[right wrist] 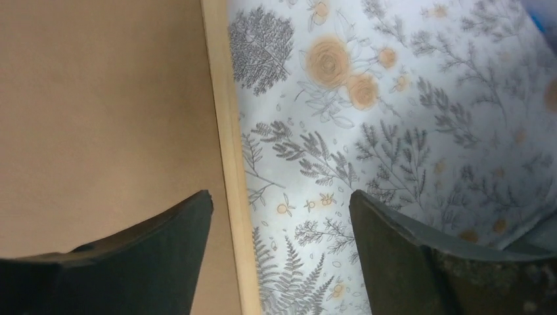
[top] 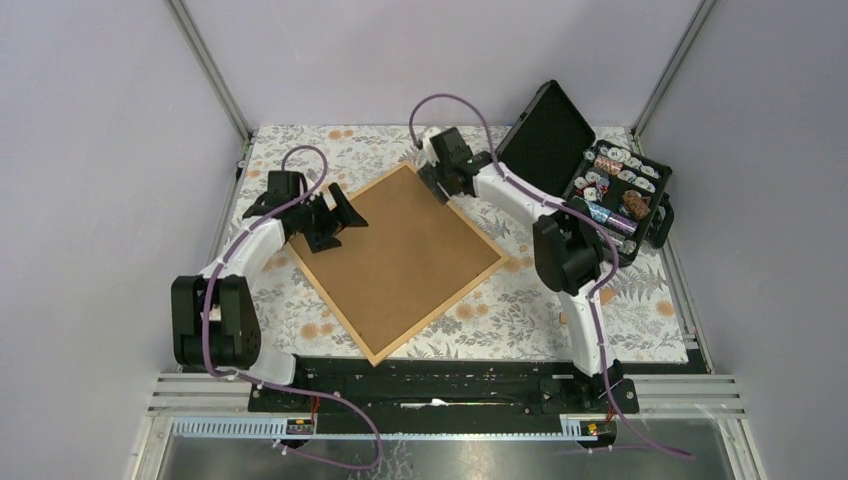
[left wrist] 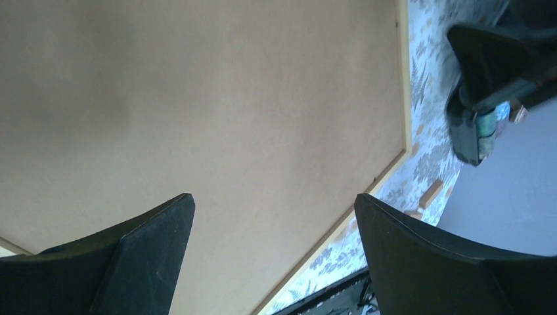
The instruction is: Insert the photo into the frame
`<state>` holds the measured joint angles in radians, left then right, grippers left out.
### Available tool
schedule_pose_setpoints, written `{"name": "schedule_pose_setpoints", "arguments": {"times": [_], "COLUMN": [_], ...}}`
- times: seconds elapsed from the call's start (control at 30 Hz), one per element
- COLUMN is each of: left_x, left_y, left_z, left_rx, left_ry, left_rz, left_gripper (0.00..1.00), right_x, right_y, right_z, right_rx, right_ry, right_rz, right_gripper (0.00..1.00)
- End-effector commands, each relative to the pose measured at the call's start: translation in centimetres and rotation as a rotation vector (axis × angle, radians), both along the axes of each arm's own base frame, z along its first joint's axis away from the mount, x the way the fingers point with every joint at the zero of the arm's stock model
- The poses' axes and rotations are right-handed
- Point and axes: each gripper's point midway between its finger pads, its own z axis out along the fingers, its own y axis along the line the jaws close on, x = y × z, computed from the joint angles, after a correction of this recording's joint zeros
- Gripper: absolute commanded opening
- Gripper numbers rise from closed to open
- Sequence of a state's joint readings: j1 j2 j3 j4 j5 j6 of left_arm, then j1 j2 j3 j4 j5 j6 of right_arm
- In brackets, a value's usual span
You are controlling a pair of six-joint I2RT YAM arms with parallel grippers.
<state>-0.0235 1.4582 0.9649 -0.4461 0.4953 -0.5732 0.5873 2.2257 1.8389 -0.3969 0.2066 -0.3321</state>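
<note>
The light-wood frame (top: 440,312) lies flat as a diamond on the middle of the table, filled by the plain brown backing board (top: 400,255). The photo is hidden or out of view. My left gripper (top: 335,215) is open and empty above the frame's left corner; in the left wrist view (left wrist: 272,200) its fingers hang over the board (left wrist: 230,118), with the frame moulding (left wrist: 402,79) at the right. My right gripper (top: 440,190) is open and empty above the frame's upper right edge; in the right wrist view (right wrist: 279,197) its fingers straddle the moulding (right wrist: 226,144).
An open black hard case (top: 600,180) with several small items stands at the back right, close behind the right arm. A floral cloth (right wrist: 394,131) covers the table. Grey walls and metal posts close in the back and sides.
</note>
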Motion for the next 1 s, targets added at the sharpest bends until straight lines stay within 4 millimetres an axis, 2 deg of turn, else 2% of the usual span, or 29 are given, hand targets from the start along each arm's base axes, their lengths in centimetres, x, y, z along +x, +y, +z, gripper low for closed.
{"name": "schedule_pose_setpoints", "arguments": {"times": [0.0, 0.07, 0.13, 0.23, 0.27, 0.37, 0.47, 0.53, 0.67, 0.77, 0.9, 0.97], "left_x": [4.5, 6.5, 9.0, 12.3, 13.3, 16.2, 18.2, 18.9, 17.8, 16.2, 12.7, 10.5], "left_y": [2.3, 3.5, 4.7, 6.1, 6.4, 7.4, 7.8, 7.9, 7.5, 6.8, 5.8, 5.3], "left_z": [2.1, 2.5, 3.2, 2.8, 2.2, 1.1, -0.6, -2.6, -6.2, -7.2, -8.1, -7.9], "left_rx": [0.019, 0.020, 0.026, 0.043, 0.035, 0.064, 0.070, 0.087, 0.070, 0.021, -0.035, -0.063], "left_ry": [-0.091, -0.103, -0.124, -0.122, -0.111, -0.125, -0.094, -0.045, 0.074, 0.110, 0.186, 0.202], "left_rz": [0.066, 0.109, 0.150, 0.199, 0.211, 0.238, 0.205, 0.170, 0.136, 0.150, 0.160, 0.160], "left_gripper": [0.97, 0.98, 0.98, 0.98, 0.98, 0.99, 0.99, 0.99, 0.99, 0.99, 0.99, 0.99], "right_x": [-1.5, -5.3, -9.4, -14.1, -15.4, -18.2, -19.8, -20.5, -21.0, -20.3, -18.2, -17.3], "right_y": [-0.7, -0.9, -0.4, -1.8, -1.8, -2.0, -2.4, -2.7, -2.7, -2.6, -1.7, -1.1], "right_z": [7.9, 7.7, 6.6, 4.5, 4.0, 2.9, 1.6, 0.7, -1.2, -2.5, -3.1, -3.4], "right_rx": [0.174, 0.293, 0.389, 0.465, 0.510, 0.654, 0.748, 0.771, 0.788, 0.784, 0.798, 0.796], "right_ry": [-0.043, 0.077, 0.226, 0.350, 0.384, 0.434, 0.490, 0.522, 0.577, 0.584, 0.576, 0.591], "right_rz": [-0.306, -0.410, -0.444, -0.581, -0.604, -0.668, -0.733, -0.772, -0.793, -0.792, -0.737, -0.699], "right_gripper": [0.87, 0.89, 0.90, 0.93, 0.93, 0.95, 0.97, 0.97, 0.97, 0.97, 0.97, 0.96]}}
